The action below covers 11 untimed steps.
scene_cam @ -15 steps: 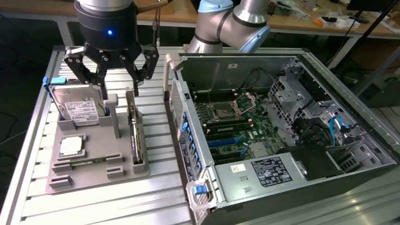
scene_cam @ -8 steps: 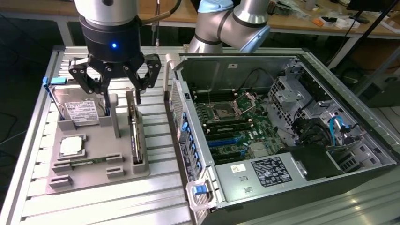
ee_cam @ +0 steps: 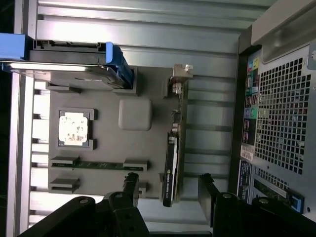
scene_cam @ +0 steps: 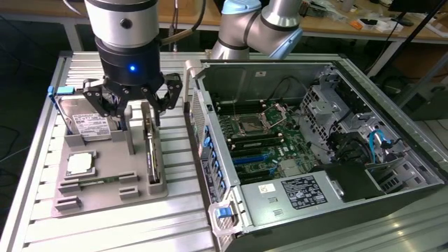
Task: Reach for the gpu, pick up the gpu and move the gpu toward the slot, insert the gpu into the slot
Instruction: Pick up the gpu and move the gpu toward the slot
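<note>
Wrist view: my hand (ee_cam: 168, 182) hangs open, with the long dark-grey gpu card (ee_cam: 171, 163) below between its fingers, on edge, running lengthwise away to its silvery bracket (ee_cam: 181, 74).

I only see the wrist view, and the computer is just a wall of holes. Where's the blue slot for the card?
Observer: The long bright-blue plastic slot lies on the green motherboard inside the open grey metal case.
Operator: Is anything in it?
Observer: No, it looks empty.
Operator: Does my tool have a light?
Observer: Yes, a small blue light glows on the black body above the open black tool.
</note>
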{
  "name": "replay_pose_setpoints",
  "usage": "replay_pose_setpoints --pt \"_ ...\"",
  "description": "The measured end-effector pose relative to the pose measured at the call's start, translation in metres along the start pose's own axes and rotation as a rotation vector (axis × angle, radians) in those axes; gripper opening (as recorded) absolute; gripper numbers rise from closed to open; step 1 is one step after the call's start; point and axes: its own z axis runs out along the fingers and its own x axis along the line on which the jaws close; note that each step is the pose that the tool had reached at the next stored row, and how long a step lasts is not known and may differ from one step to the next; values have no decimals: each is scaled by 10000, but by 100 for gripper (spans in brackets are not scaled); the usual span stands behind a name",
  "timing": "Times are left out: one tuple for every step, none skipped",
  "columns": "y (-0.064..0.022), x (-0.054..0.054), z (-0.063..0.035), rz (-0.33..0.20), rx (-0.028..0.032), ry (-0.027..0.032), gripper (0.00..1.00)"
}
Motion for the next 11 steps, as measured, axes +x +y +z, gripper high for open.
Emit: replay_pose_setpoints --pt "-4 -1 18 -4 0 0 60" --pt "-8 -3 35 -9 0 0 60" --pt "-13 -4 55 -14 0 0 60" --pt "-17 -5 73 -18 -1 0 60" --pt "-21 -6 90 -23 -1 0 60" --pt "-26 -7 109 -28 -1 1 60" --pt "-30 -8 127 -32 -1 1 60" --pt "-34 -9 146 -36 -1 1 60" --pt "-38 -10 163 -41 -1 0 60" --pt "-41 -10 181 -46 -1 1 60" --pt "-45 -11 197 -50 -1 1 60"
